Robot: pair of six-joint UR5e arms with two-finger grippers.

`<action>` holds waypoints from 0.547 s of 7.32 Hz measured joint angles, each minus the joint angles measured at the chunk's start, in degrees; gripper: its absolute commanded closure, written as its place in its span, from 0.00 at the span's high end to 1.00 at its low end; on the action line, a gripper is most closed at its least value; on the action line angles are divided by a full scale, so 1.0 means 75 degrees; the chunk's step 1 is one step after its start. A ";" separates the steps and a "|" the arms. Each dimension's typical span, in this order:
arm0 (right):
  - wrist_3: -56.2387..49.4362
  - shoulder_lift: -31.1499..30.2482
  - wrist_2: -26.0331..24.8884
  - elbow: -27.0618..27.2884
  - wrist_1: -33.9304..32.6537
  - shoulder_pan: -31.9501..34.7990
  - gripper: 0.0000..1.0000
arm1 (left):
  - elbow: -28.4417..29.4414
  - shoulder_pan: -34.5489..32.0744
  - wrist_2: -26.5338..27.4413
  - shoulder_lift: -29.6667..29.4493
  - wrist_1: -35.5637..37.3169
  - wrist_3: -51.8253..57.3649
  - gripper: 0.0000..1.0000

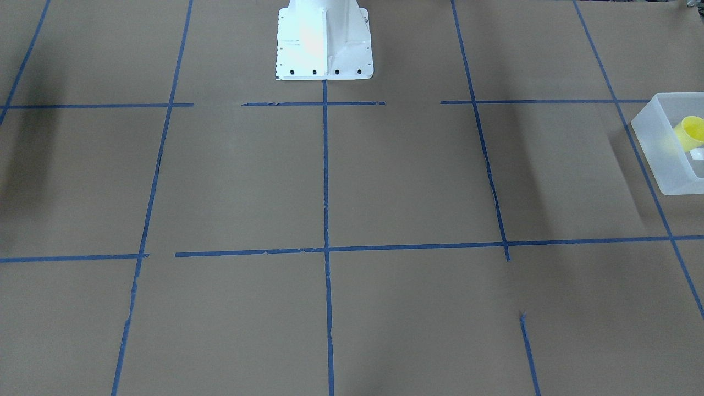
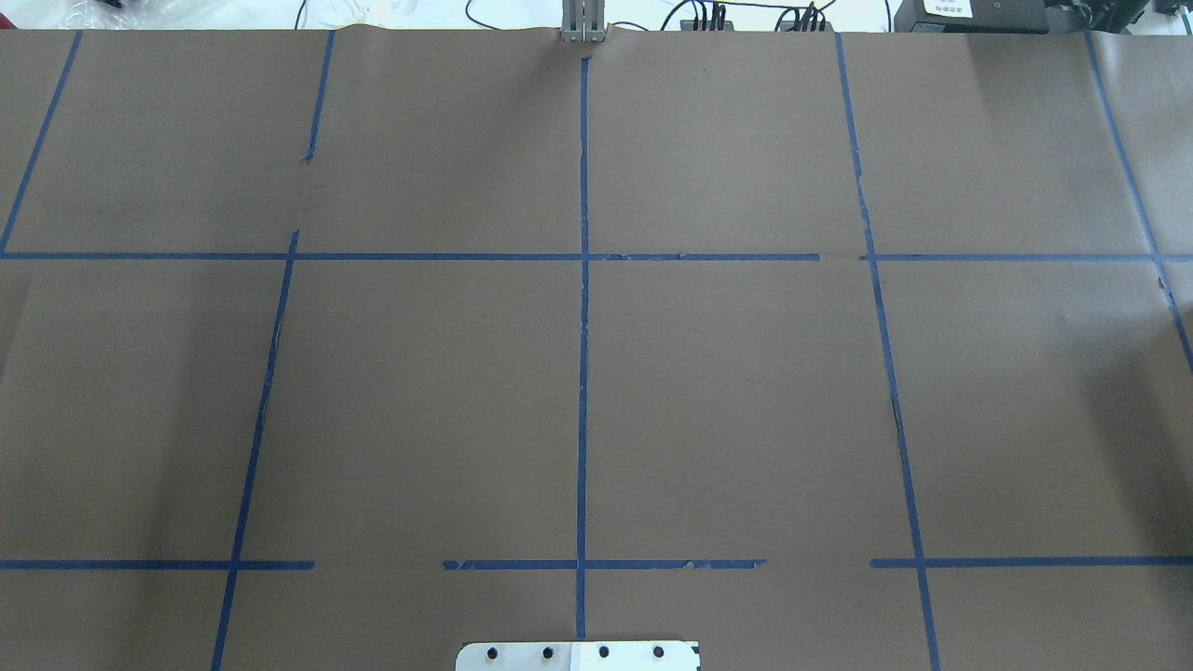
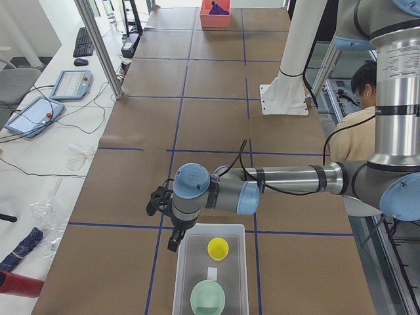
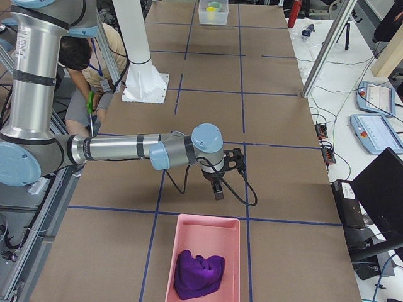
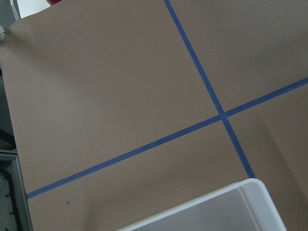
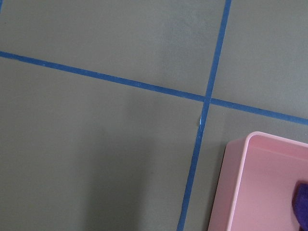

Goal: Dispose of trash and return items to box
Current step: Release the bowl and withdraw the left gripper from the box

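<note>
At the left end of the bench (image 2: 419, 401), the frosted box (image 3: 194, 256) held the shallow mint-green bowl (image 3: 207, 297) and, beyond it, the tapered yellow cup (image 3: 218, 249), a white label (image 3: 212, 273) between them. The left jaws hung near its far rim; I couldn't tell if they were released or clenched. At the far end the right jaws, equally unreadable to me, hung beside a pink bin (image 4: 208, 236) holding crumpled purple cloth (image 4: 199, 274).

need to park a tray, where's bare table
Bare: the taped squares in front of the base, between the box and the pink bin. Crowded: the box, holding cup and bowl; a cloth lies in the bin.
</note>
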 measured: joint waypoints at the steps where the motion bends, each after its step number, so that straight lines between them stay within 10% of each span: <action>1: 0.0034 0.0050 -0.0015 0.0001 -0.0310 -0.0034 1.00 | -0.0336 0.0044 -0.0122 0.0133 0.0478 0.0002 1.00; 4: 0.0096 0.0064 0.0061 0.0061 -0.0489 -0.0059 1.00 | -0.0825 0.0201 -0.0218 0.0277 0.0715 -0.0018 1.00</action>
